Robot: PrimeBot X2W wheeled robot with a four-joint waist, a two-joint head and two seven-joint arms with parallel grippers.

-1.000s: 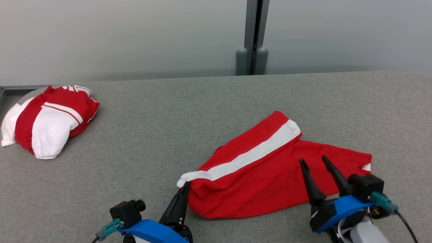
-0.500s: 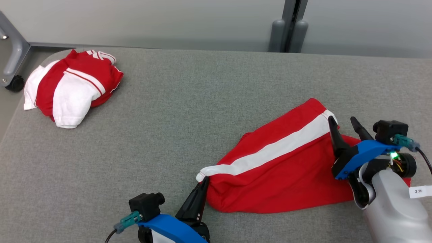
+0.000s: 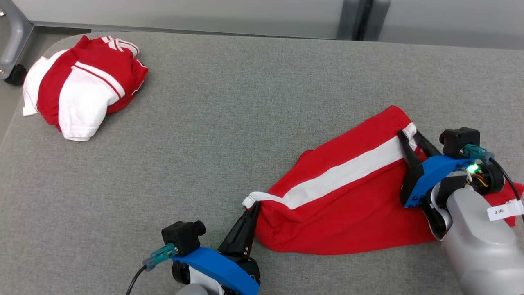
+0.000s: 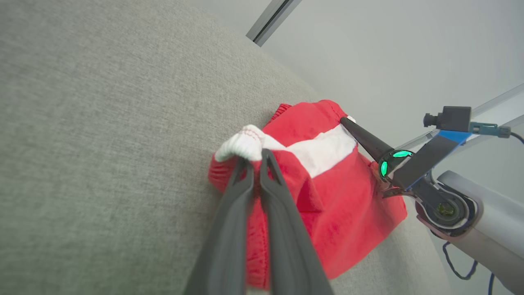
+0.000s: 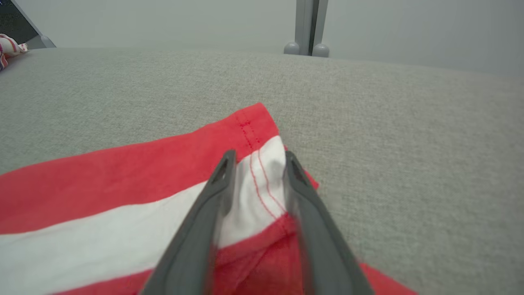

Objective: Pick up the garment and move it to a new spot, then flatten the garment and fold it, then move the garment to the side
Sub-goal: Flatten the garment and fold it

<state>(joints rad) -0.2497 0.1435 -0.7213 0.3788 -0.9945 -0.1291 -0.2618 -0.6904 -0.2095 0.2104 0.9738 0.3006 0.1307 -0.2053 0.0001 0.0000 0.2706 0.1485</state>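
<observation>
The garment (image 3: 348, 213) is red with a white side stripe and lies partly spread on the grey table (image 3: 245, 102), at the right. My left gripper (image 3: 254, 205) is shut on its white near-left corner, seen up close in the left wrist view as the left gripper (image 4: 256, 157) pinching the bunched garment (image 4: 327, 192). My right gripper (image 3: 409, 133) sits at the far hem. In the right wrist view the right gripper (image 5: 260, 155) has its fingers apart, straddling the white stripe end of the garment (image 5: 102, 172), the cloth puckered between them.
A second red-and-white bundle of clothing (image 3: 82, 86) lies at the table's far-left corner. Beyond that corner stands a grey frame leg with a caster (image 3: 12, 41). A grey post (image 3: 362, 20) rises behind the table's far edge.
The head camera has tilted down and shifted. My right gripper has travelled forward from the garment's near side to the far hem, and its fingers have drawn closer together. The left gripper keeps its hold.
</observation>
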